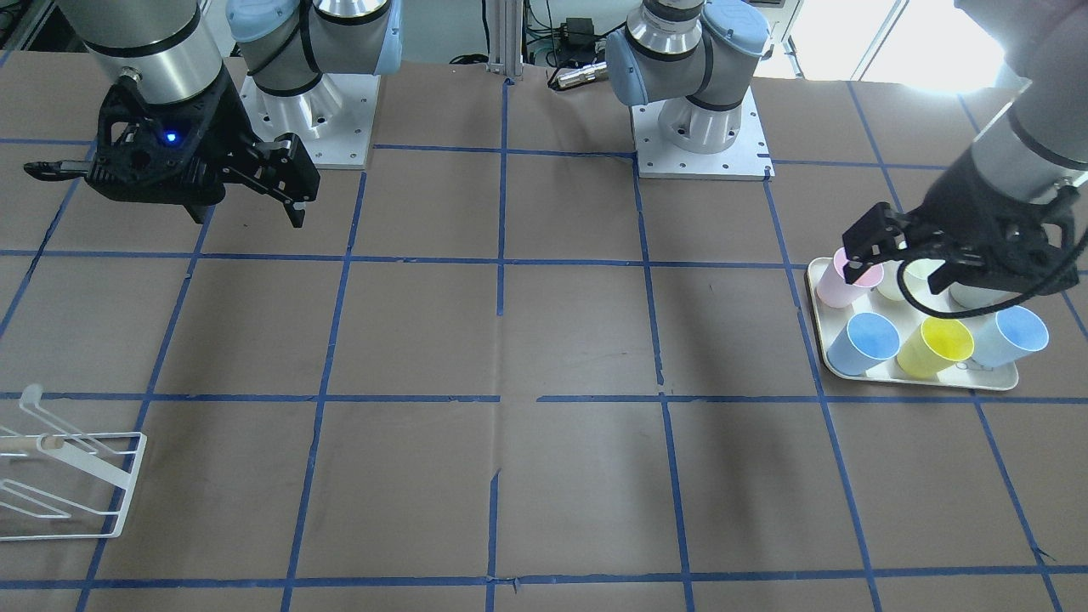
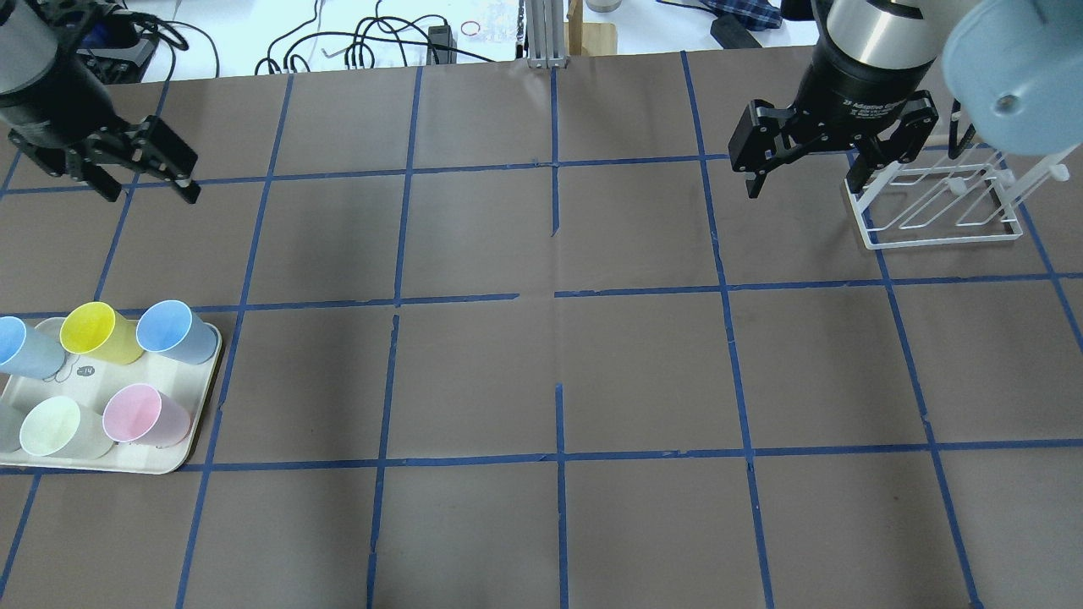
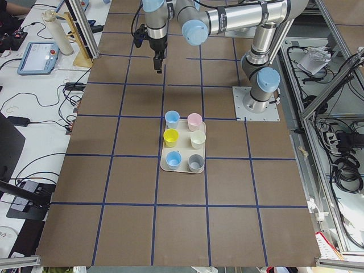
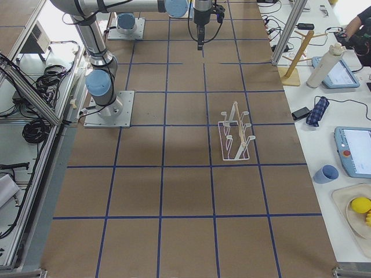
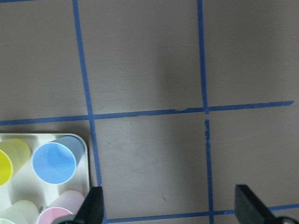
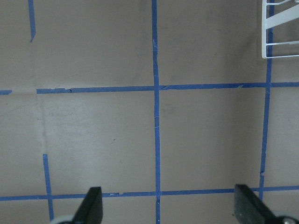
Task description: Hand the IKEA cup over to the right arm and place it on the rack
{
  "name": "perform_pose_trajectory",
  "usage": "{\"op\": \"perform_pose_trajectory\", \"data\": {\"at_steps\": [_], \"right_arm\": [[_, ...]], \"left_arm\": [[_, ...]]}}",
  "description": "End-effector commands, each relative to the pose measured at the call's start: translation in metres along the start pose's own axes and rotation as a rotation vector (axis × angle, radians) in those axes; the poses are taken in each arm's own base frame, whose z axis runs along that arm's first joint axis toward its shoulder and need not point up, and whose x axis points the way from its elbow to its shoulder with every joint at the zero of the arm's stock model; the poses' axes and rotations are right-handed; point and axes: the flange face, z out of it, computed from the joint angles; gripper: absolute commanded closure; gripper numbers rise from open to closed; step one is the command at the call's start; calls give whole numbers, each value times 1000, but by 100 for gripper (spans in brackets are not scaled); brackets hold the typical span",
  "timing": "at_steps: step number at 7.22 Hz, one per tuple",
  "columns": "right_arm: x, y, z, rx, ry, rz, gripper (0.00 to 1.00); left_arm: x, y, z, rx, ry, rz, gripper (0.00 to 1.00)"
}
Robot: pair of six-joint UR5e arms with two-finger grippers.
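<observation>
Looks like the very start: the yellow cup [image 2: 89,330] sits upright on the tray [image 2: 173,463], untouched. The left gripper [image 2: 150,190] hovers near the tray, spread wide and empty. The right gripper [image 2: 804,182] is the same, up by the rack [image 2: 939,222]. I'd guess the left gripper needs to line up over a cup at the end of the tray next and pinch its wall.

Both arms reach forward with wrists pointing down; the left gripper [image 2: 152,194] and the right gripper [image 2: 804,188] have jaws spread wide.
</observation>
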Motion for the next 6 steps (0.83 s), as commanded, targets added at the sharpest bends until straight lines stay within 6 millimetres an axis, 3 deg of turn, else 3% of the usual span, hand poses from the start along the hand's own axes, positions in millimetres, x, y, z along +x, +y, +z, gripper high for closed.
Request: {"op": "perform_pose_trajectory", "data": {"at_steps": [1,2,3,4,6], "right_arm": [[0,0,0,0,0,0,0],[1,1,0,-2,0,2,0],[0,0,0,3,0,0,0],[-1,0,0,1,0,-1,0],[-1,1,-1,1,0,-1,0]], "left_arm": [[-91,9,44,-16,22,174,0],[-133,10,60,7,12,218,0],[-190,26,86,-10,43,168,0],[-227,39,106,-24,72,187,0],[-247,38,141,-35,90,243,0]]}}
